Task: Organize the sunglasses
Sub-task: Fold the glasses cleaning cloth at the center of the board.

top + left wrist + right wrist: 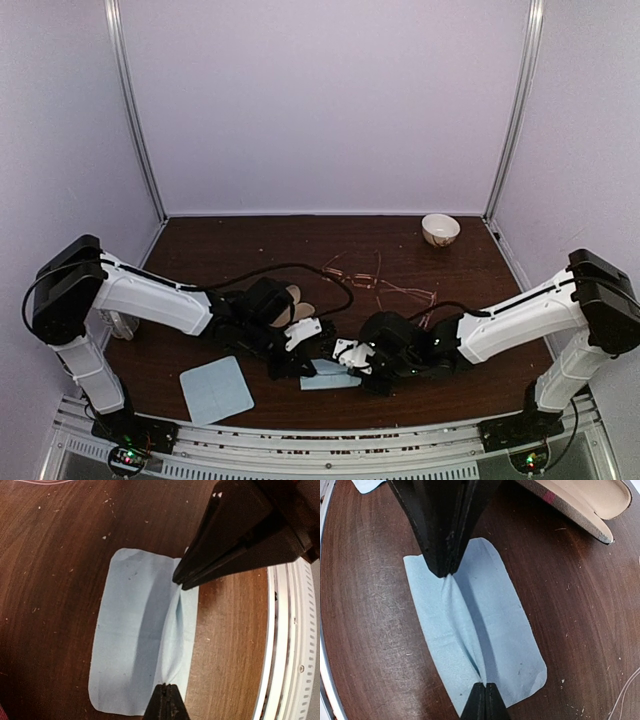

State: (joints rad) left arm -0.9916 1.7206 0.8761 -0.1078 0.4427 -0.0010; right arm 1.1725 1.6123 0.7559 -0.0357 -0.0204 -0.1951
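Left gripper (166, 696) and right gripper (485, 694) each pinch opposite edges of the blue cleaning cloth (510, 640), jaws clamped on it. Lift both together so the ridge folds evenly.

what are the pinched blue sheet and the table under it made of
The blue sheet looks like thin, soft matte cloth: it puckers into a ridge where pinched. The table looks like dark wood, faintly glossy: grain lines and scratches show.

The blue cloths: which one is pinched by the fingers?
The centre cloth, drawn into a ridge between the fingers; the left cloth lies flat, untouched.
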